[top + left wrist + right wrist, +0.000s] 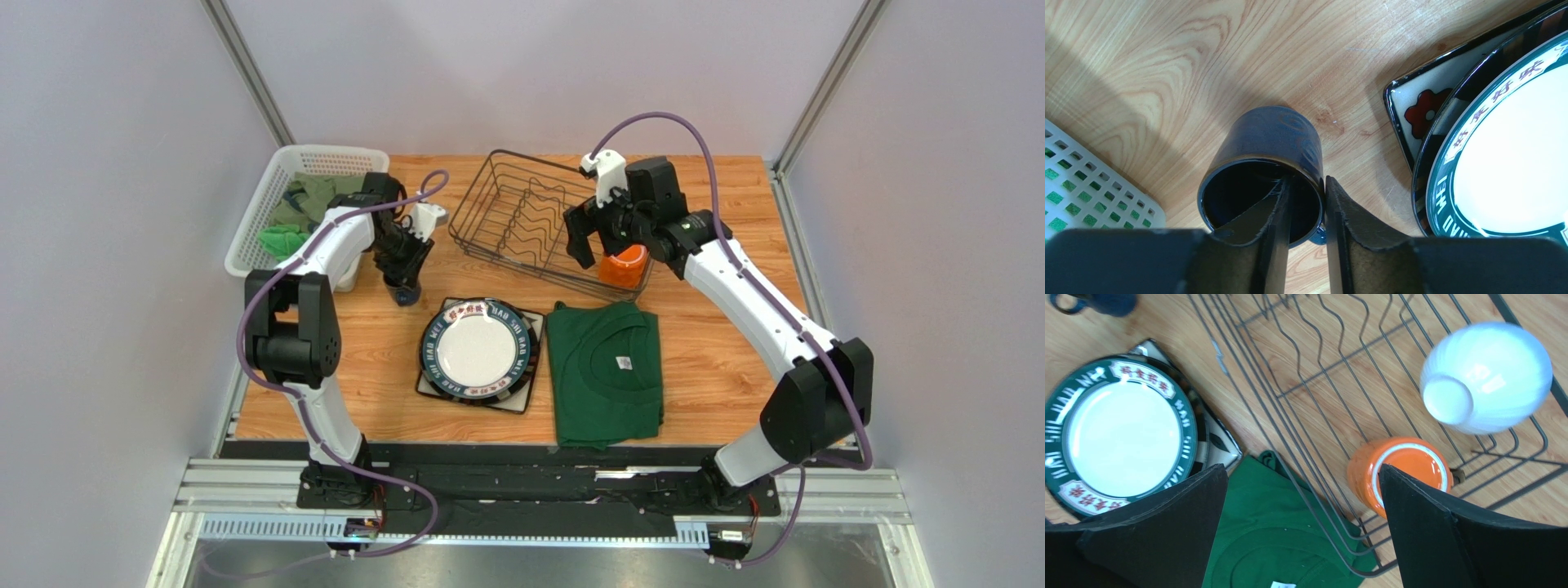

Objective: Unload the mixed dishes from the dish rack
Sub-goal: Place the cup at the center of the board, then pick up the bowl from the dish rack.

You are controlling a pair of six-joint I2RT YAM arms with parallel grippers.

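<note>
The dark blue mug (pixel 1269 138) stands upright on the wood left of the plates. My left gripper (pixel 1308 180) straddles its rim, one finger inside and one outside, the jaws slightly open with a gap to the wall. A round dark-rimmed plate (pixel 478 346) lies on the square flower-patterned plate (pixel 429 382). The dish rack (pixel 491 202) holds the orange mug (pixel 1404 471) in its near right corner and an upturned white bowl (pixel 1484 376). My right gripper (pixel 1301 471) hangs wide open over that corner, one finger beside the orange mug, holding nothing.
A folded green shirt (pixel 604 374) lies right of the plates, its top edge under the rack's near corner. A white perforated basket (pixel 276 184) with green cloth stands at the back left, close to the blue mug. Frame posts rise at the back corners.
</note>
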